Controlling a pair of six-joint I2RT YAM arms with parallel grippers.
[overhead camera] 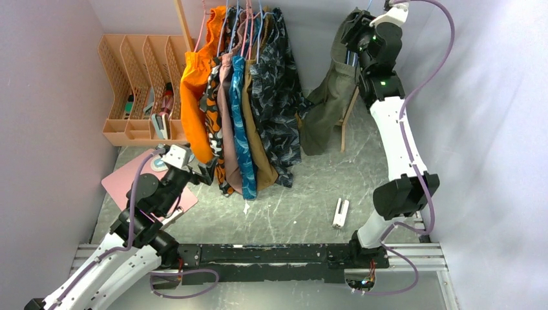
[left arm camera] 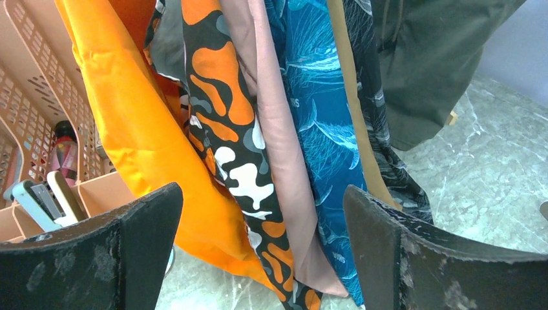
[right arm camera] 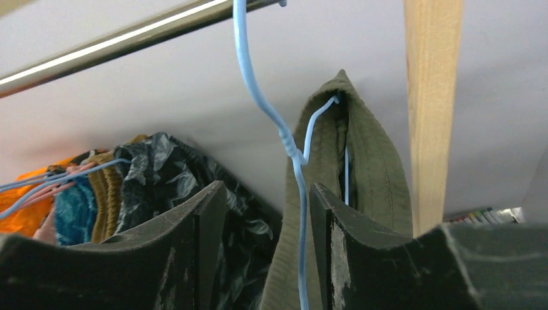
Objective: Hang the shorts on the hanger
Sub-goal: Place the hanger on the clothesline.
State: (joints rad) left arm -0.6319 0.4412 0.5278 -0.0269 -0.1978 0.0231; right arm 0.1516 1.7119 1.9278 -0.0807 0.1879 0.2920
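Bench: we see a grey marbled top (overhead camera: 310,194) boxed in by pale walls, with both arms bolted at its near edge.
Bar: a metal bar (right arm camera: 129,39) runs above the far edge, and a wooden post (right arm camera: 433,110) stands towards the far right corner.
Row of clothes: an orange garment (overhead camera: 194,84), a dark camouflage garment (overhead camera: 278,97) and several others between them hang packed together over the middle of the far edge.
Shorts: the olive-green shorts (overhead camera: 329,106) hang by themselves to the right of that row, near the far right corner and just beside the post. Their fabric is folded over the wire of the hanger.
Hanger: the light-blue hanger (right arm camera: 258,97) reaches up to the bar, and one shoulder runs into the fold of the shorts.
Right claw: the right claw (right arm camera: 266,194) is raised high at the far right corner with its jaws parted. The hanger's neck passes down between them, close to one finger; we cannot tell whether it touches.
Left claw: the left claw (left arm camera: 262,194) is held well above the bench before the left end of the row, jaws wide apart and gripping nothing, facing the hems.
File rack: a peach file rack (overhead camera: 136,90) stands in the far left corner.
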